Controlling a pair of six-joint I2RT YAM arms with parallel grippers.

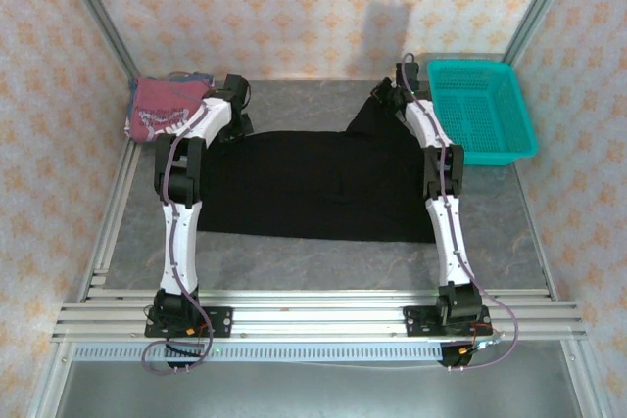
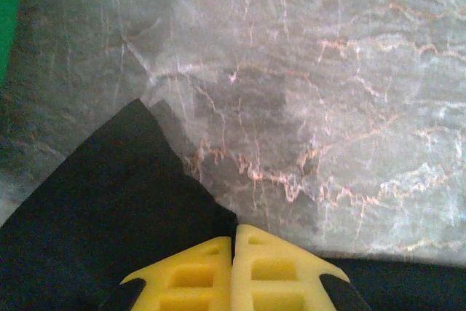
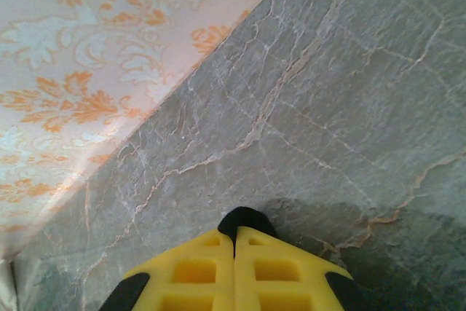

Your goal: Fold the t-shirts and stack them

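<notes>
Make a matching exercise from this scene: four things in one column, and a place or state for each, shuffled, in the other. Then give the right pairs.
Things
1. black t-shirt
2. dark red t-shirt
3. teal basket
4. right gripper

Places and states
A. at the far right corner of the table
B. shut, with a bit of black cloth pinched at its tip
C. spread flat across the middle
D. folded up at the far left corner

Pairs: 1-C, 2-D, 3-A, 4-B

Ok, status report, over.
Left gripper, right gripper both shut on far edge of plain black cloth t-shirt. Shirt spread out, unfolded. Dark red cloth shirt and teal plastic mesh basket stand aside.
</notes>
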